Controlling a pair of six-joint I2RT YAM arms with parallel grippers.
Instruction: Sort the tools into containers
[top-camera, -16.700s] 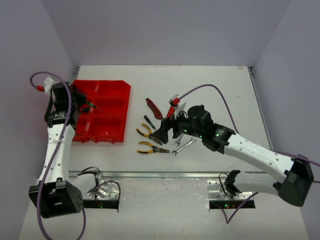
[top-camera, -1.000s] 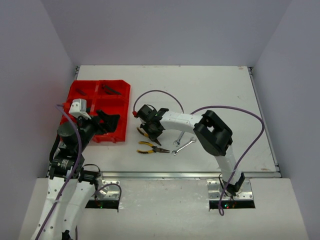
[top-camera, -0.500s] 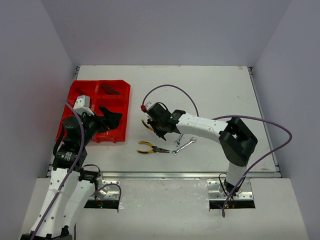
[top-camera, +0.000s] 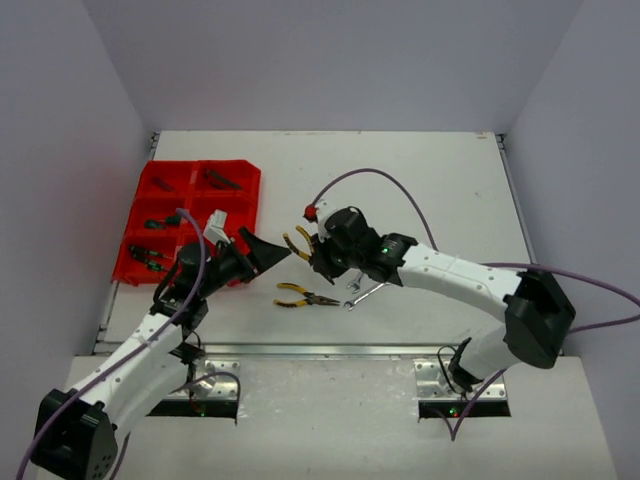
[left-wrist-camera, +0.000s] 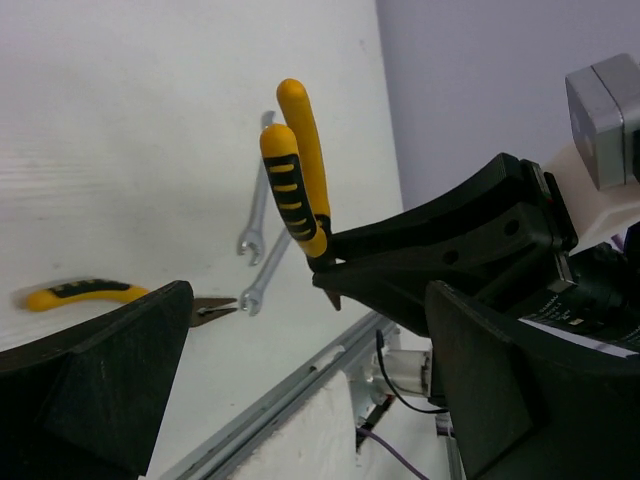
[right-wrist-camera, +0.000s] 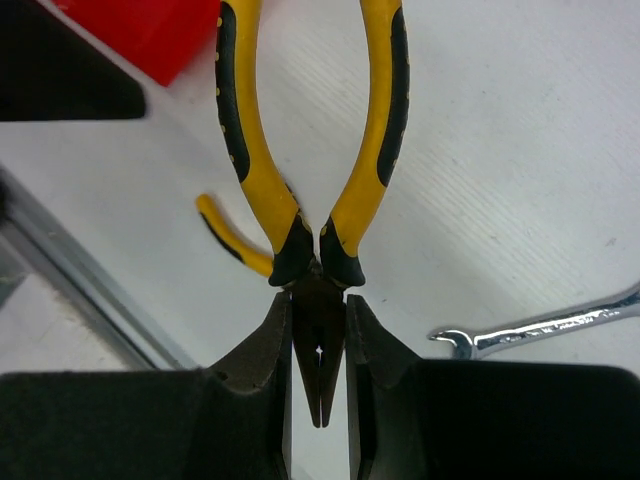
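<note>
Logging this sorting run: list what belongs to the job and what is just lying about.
Job: red organizer tray; sorted tools in it; needle-nose pliers clamped in right claw; second pliers and wrenches on the table.
Lying about: purple cables; metal rail.

White table (top-camera: 430, 170), metal rail (top-camera: 330, 349) along its near edge, lavender walls (top-camera: 330, 60)

The pliers (right-wrist-camera: 318, 270) have yellow handles with black grips, barred with yellow, and a dark nose. The tray (top-camera: 240, 200) is bright red, the wrench (right-wrist-camera: 540, 325) silver, the table (top-camera: 420, 170) white, the cable (top-camera: 370, 175) purple.
</note>
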